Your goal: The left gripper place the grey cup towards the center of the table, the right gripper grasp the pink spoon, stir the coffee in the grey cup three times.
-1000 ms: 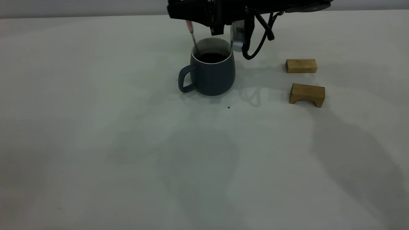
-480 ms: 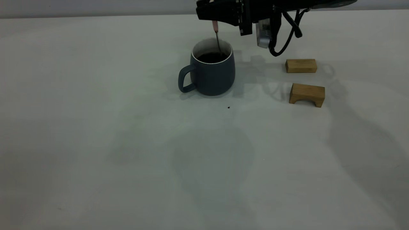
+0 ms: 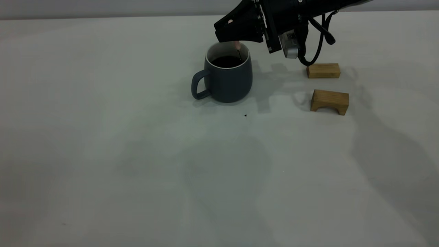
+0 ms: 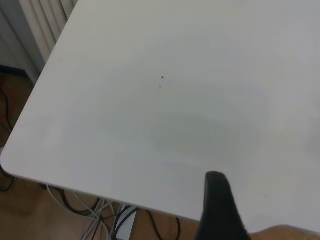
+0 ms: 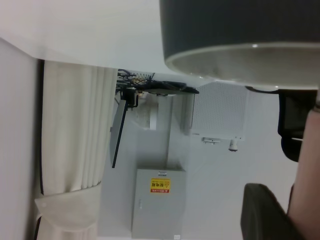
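The grey cup (image 3: 224, 77) stands upright mid-table, handle to the left, with dark coffee (image 3: 226, 61) inside. My right gripper (image 3: 229, 31) hangs tilted just above the cup's right rim, shut on the pink spoon (image 3: 237, 45), whose lower end dips into the coffee near the right wall. In the right wrist view the pink handle (image 5: 306, 170) runs beside a dark finger (image 5: 265, 215), with the cup's rim (image 5: 240, 57) close by. The left gripper (image 4: 219, 207) shows only in its own wrist view, over a bare corner of the table (image 4: 150, 115), away from the cup.
Two wooden blocks lie right of the cup: a flat one (image 3: 323, 70) and an arch-shaped one (image 3: 330, 101). A tiny dark speck (image 3: 245, 115) sits in front of the cup. Cables (image 4: 105, 215) hang below the table's corner edge.
The right gripper has swung from above the cup's left rim to its right side, tilting and dropping lower. The spoon travelled across the coffee with it. The cup stayed put.
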Robot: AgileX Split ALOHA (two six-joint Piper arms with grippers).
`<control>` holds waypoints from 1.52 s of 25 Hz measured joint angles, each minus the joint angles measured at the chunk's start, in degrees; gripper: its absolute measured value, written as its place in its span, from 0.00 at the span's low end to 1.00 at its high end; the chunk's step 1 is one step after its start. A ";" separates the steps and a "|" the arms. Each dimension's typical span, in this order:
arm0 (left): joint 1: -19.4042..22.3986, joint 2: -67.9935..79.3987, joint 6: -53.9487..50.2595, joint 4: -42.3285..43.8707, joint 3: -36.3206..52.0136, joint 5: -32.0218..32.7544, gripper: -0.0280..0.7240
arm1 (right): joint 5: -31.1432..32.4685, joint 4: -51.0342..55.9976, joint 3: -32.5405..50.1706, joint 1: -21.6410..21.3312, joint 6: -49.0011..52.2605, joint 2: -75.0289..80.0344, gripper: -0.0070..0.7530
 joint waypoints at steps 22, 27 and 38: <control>0.00 0.00 0.00 0.00 0.00 0.00 0.79 | 2.06 -45.95 0.00 7.95 -37.15 -30.23 0.68; 0.00 0.00 0.00 0.00 0.00 0.00 0.79 | 2.68 -49.10 0.06 8.04 -40.04 -38.96 0.49; 0.00 0.00 0.00 0.00 0.00 0.00 0.79 | 3.71 -75.00 3.22 7.98 -44.51 -70.38 0.25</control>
